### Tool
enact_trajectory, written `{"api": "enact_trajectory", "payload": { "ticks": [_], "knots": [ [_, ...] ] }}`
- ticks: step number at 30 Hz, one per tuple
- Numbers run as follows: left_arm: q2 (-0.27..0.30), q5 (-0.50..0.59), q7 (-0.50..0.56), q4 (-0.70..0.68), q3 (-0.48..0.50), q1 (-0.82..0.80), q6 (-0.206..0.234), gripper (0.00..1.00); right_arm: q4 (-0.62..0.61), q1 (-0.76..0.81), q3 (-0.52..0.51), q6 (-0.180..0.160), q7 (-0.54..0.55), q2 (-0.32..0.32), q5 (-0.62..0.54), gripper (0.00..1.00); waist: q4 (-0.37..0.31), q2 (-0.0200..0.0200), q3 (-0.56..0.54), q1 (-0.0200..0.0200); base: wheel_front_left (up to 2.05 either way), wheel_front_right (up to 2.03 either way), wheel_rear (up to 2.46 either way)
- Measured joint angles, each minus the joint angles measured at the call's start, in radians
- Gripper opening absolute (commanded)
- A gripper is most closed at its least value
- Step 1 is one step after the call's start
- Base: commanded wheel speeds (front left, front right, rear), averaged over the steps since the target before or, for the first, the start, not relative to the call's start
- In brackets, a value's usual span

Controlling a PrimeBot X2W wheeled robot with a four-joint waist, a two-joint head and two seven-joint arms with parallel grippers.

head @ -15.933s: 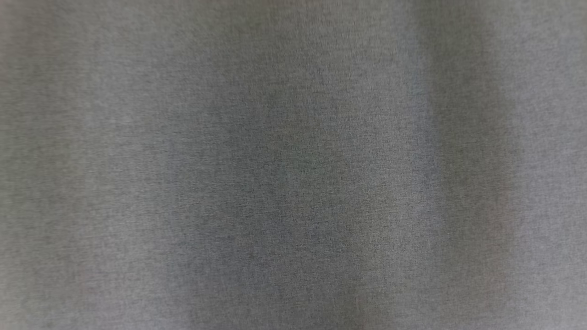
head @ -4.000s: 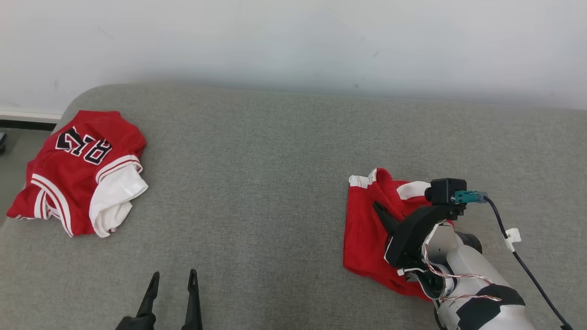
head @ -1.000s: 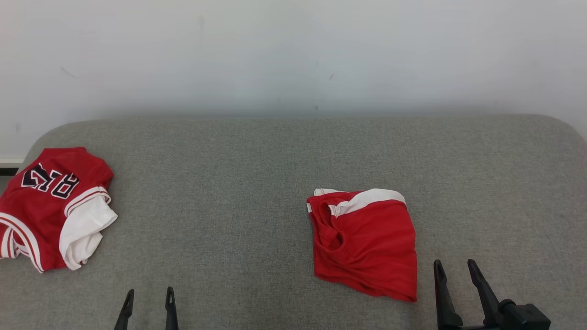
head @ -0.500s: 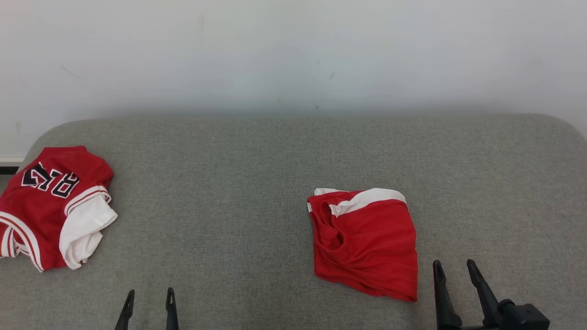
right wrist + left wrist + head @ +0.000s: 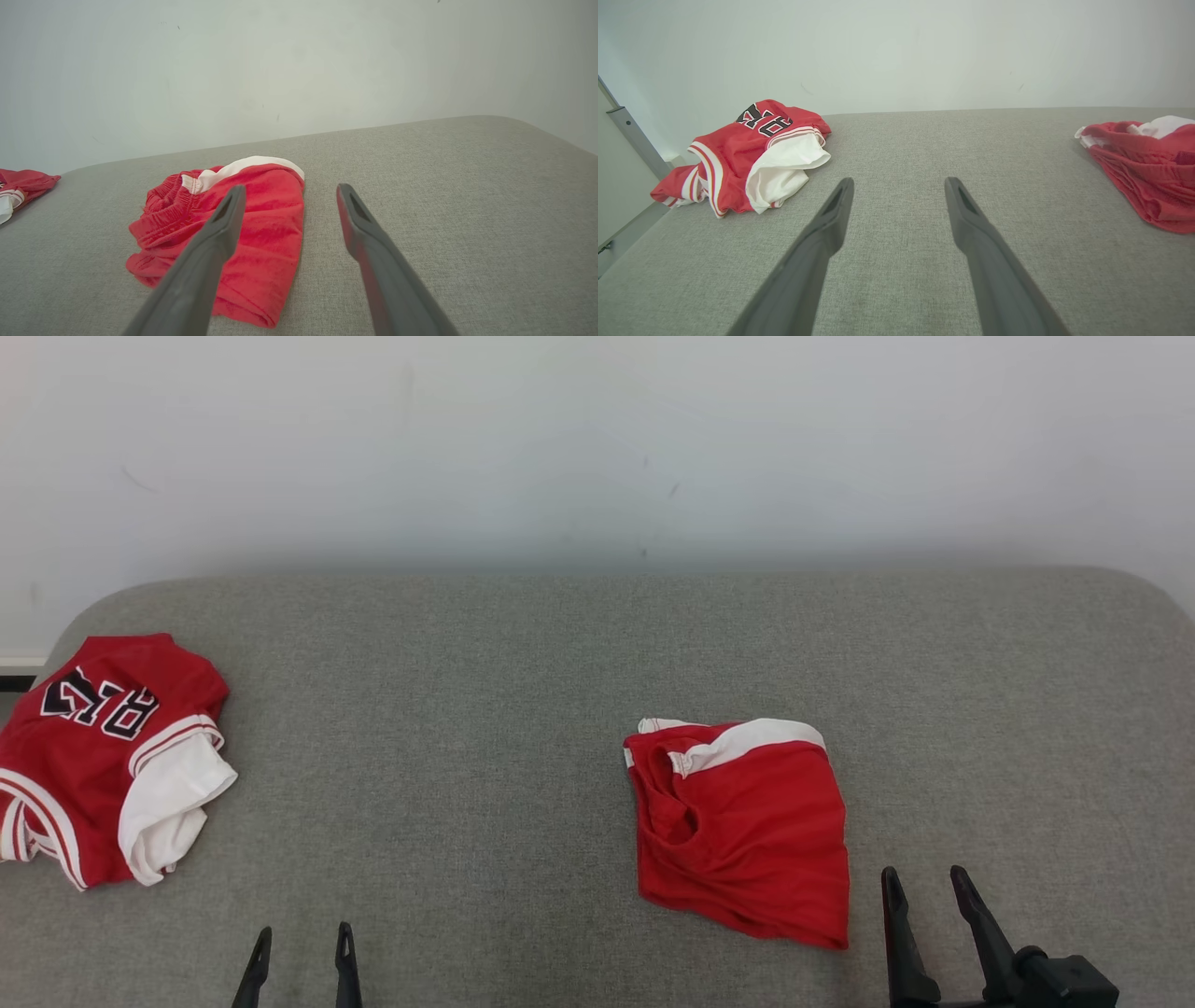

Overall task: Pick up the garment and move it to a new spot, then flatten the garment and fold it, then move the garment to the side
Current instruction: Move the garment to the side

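While the robot's 2 pairs of jaws stand wide apart and empty, the red shorts [image 5: 742, 831] lie loosely folded on the grey surface [image 5: 485, 709], near the right jaws — soft, light, limp cloth, likely best pinched at the white-trimmed edge [image 5: 747, 737].

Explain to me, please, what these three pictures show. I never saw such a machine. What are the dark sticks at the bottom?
This is a wheeled robot with two arms. One picture comes from a camera on its head, looking down; the other two come from cameras on its wrists. The dark sticks are its left jaws and right jaws; both stand open and hold nothing. On the grey cushion lie roughly folded red shorts, near the right jaws, and a crumpled red and white jersey far to the left.
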Motion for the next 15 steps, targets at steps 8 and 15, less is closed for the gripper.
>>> {"api": "enact_trajectory", "payload": {
  "ticks": [8, 15],
  "knots": [
    [0.000, -0.007, 0.000, 0.000, -0.003, 0.000, -0.003, 1.00, 0.026, -0.045, 0.002, 0.000, 0.000, 0.000, -0.029, 1.00, 0.005, 0.0000, 0.009, 0.0000, 0.00, 0.00, 0.00],
    [0.000, -0.019, 0.000, -0.001, -0.023, -0.023, -0.011, 1.00, 0.216, -0.231, 0.024, 0.000, 0.000, -0.045, -0.060, 1.00, 0.020, 0.0000, 0.058, 0.0000, 0.00, 0.00, 0.00]
  ]
}}
